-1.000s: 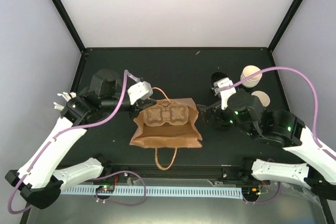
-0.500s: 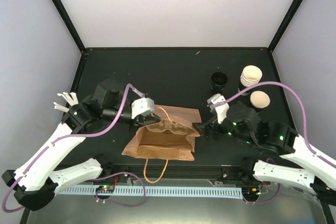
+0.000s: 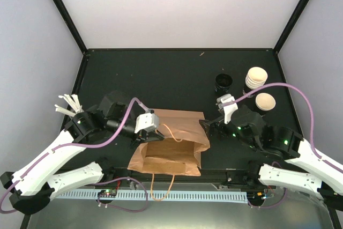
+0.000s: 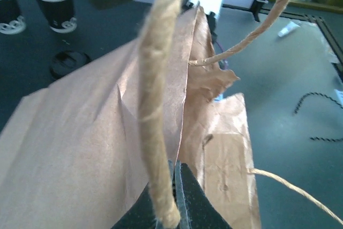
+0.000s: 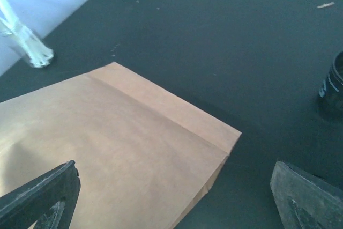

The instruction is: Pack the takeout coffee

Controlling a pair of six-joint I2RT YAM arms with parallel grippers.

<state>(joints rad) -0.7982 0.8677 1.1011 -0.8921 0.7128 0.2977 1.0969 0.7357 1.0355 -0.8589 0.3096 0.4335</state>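
Observation:
The takeout coffee, a small black cup with a cream-white inside, stands at the right of the table, also seen far off in the left wrist view. A brown paper bag lies at the middle front, its mouth toward the near edge. My left gripper is shut on the bag's rim, with a twine handle hanging in front of the jaws. My right gripper is open at the bag's right corner. Its fingers straddle the flat paper without holding anything.
A nested stack of cups and a black cup with a dark inside stand behind the coffee. A bunch of white sticks lies at the left edge. The bag's other handle hangs over the table's front edge.
The left gripper has pulled the bag's rim right and toward the near edge, and the open bag has moved with it. The right gripper shifted slightly right at the bag's corner.

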